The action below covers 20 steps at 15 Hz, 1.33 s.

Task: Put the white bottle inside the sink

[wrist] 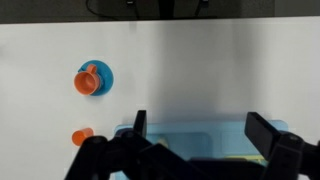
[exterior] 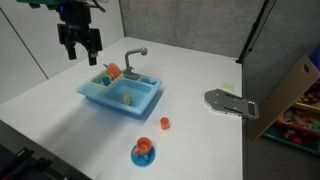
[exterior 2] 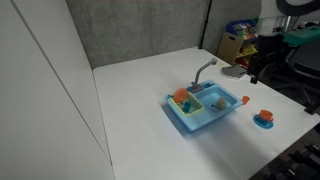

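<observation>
The light-blue toy sink point(exterior: 100, 100) stands mid-table with its grey curved faucet point(exterior: 135, 55); it also shows in the other exterior view point(exterior 2: 190, 120) and at the bottom of the wrist view point(wrist: 190, 132). The small off-white bottle lies inside the basin, also seen in an exterior view point(exterior 2: 217, 101). My gripper point(exterior: 78, 42) hangs well above the sink's rack end, open and empty; it also shows in an exterior view point(exterior 2: 258, 65). In the wrist view its two fingers point(wrist: 200, 125) are spread wide over the sink.
An orange rounded item point(exterior: 112, 71) lies in the sink's rack compartment. An orange cup sits on a round blue saucer point(exterior: 143, 152) in front of the sink, with a small orange cup point(exterior: 165, 122) nearby. A grey flat object point(exterior: 230, 103) lies near the table's edge.
</observation>
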Tool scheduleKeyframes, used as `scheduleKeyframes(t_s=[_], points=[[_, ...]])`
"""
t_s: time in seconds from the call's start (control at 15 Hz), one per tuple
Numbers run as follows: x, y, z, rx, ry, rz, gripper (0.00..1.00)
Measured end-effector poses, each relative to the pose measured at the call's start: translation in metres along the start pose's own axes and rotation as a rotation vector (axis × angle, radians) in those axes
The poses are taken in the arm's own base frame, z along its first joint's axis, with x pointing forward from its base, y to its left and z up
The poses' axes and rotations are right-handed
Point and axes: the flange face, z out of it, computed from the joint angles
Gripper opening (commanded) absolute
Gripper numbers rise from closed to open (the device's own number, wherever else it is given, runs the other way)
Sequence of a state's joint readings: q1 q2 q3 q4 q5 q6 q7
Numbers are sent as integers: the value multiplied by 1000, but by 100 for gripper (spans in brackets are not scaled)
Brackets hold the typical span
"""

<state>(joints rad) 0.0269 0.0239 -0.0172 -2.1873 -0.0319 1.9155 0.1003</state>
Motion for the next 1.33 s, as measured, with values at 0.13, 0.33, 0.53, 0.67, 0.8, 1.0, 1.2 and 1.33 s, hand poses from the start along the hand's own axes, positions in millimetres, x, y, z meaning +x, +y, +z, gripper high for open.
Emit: scheduleKeyframes(t_s=[0.13,0.33,0.53,0.67,0.8,1.0,1.2,1.33], points=[[-18,2,-12,7,39,16,100],[-44,4,-28,16,96,41,100],[-67,7,-42,24,141,57,100],[-79,9,-47,31,162,62,100],[-88,11,-50,43,172,68,100],[-96,13,-49,61,176,77,100],[-99,13,-45,70,176,80,100],[-100,13,-44,70,176,80,100]])
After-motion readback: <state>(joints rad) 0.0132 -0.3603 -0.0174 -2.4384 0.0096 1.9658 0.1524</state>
